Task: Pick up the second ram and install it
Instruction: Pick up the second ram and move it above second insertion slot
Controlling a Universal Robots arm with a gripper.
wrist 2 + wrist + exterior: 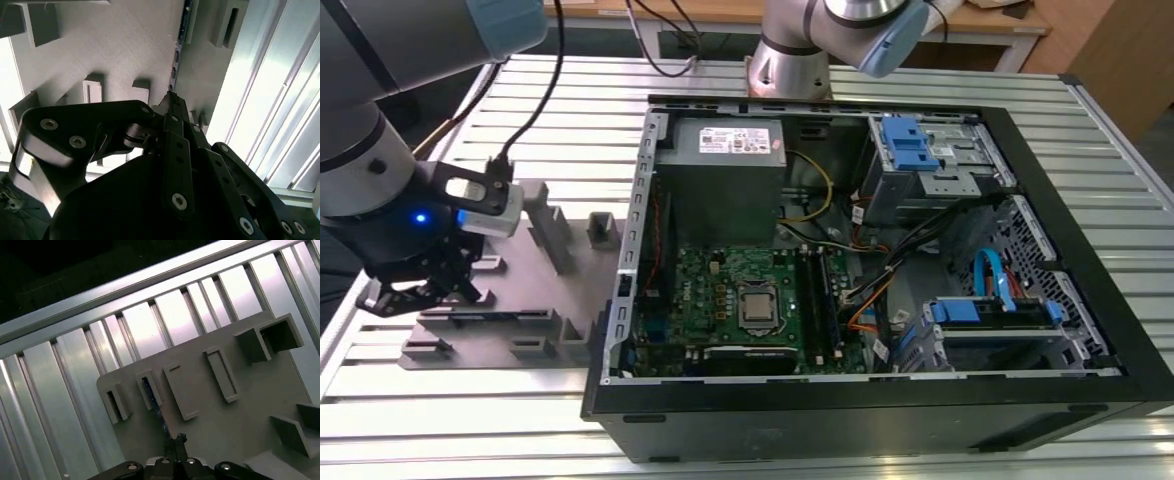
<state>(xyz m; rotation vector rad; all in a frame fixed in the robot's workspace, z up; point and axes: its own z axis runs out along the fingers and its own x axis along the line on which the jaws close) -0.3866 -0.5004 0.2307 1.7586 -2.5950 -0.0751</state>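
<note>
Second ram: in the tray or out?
In: the second ram stands on edge in the grey tray's slot, with the gripper close by one end.

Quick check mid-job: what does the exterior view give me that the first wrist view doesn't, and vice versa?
The exterior view adds the open computer case with its green motherboard, to the exterior view's right of the grey tray. The first wrist view adds a close look at the second ram, standing on edge in a tray slot, with the gripper near its end. Both show the tray, the gripper over it and the slatted table.
</note>
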